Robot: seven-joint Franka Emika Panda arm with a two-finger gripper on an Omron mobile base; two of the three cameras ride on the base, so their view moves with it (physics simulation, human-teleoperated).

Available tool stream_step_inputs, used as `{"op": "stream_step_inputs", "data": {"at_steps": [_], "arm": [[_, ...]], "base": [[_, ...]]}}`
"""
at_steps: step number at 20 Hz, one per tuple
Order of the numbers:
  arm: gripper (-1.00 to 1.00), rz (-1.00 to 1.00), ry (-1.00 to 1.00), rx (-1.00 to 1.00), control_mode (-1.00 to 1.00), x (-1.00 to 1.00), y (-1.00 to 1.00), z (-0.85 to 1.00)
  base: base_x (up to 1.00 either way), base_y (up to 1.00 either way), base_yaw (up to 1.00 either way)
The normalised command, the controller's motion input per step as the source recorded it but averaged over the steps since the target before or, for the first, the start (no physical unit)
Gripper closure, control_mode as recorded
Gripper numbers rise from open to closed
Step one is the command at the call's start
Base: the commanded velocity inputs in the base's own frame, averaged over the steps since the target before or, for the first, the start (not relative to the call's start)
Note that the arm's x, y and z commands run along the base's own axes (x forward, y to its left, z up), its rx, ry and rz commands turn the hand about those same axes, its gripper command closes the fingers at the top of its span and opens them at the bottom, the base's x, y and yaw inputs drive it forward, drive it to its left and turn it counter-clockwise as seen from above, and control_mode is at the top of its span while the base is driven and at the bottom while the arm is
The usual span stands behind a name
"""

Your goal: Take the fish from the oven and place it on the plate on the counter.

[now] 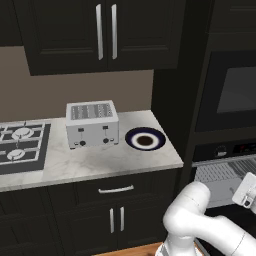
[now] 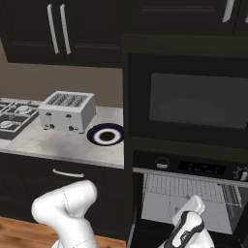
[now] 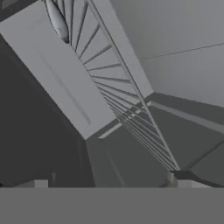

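The oven stands open at the right of the scene, below the grey-windowed unit, with its silver wire rack exposed. The arm is lowered in front of the cavity, which suits a reach into it rather than toward the desk. In the hand view the gripper looks along the rack with its jaws spread wide and nothing between them; the dark fingertips sit well apart at the lower edge. The fish lies on the rack wires at the far end of that view, apart from the gripper. It appears as a slim, elongated, silvery-grey body with a glossy highlight, partly cut off by the frame edge. The plate waits bare on the desk, just right of the toaster and near the oven side, a short carry by my judgement. The hob sits at far left.
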Motion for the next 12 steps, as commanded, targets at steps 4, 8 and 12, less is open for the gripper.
{"op": "stream_step_inputs", "data": {"at_steps": [4, 8, 12], "arm": [[-1.00, -0.02, 0.00, 0.24, -1.00, 0.32, -0.06, -0.32], [-1.00, -0.01, 0.00, 0.23, -1.00, 0.29, -0.08, -0.39], [-1.00, 0.00, 0.00, 0.25, -1.00, 0.04, -0.13, -0.32]], "base": [[0.00, 0.00, 0.00], [0.00, 0.00, 0.00], [0.00, 0.00, 0.00]]}}
